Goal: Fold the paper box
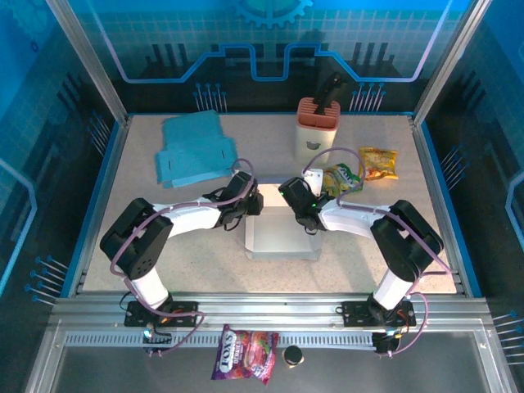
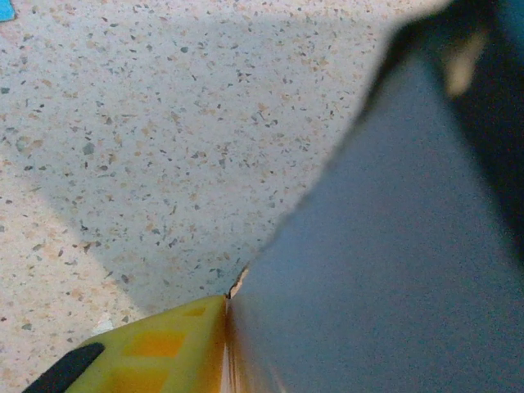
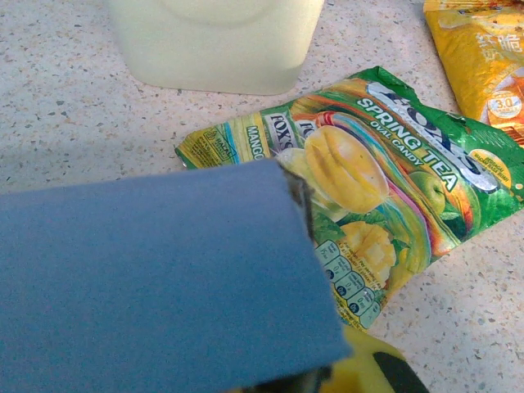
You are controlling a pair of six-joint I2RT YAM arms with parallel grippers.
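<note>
Cream holder point(image 1: 318, 127), green candy bag point(image 1: 342, 178) beside yellow snack bag point(image 1: 379, 162), pink candy bag point(image 1: 246, 356) on rail

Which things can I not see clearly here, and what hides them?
Left wrist: blurred paper box panel hides how the left gripper grips.
Right wrist: the panel covers the fingertips of the right gripper; yellow snack bag cut by the edge.
Top: both grippers cover the box's rear edge.

Speckled table point(image 1: 164, 246) carries a pale paper box point(image 1: 282, 239) at centre, blue flattened boxes point(image 1: 192, 149) (far left), a cream holder point(image 1: 318, 131), a green candy bag point(image 1: 342, 178) and a yellow snack bag point(image 1: 379, 162).
</note>
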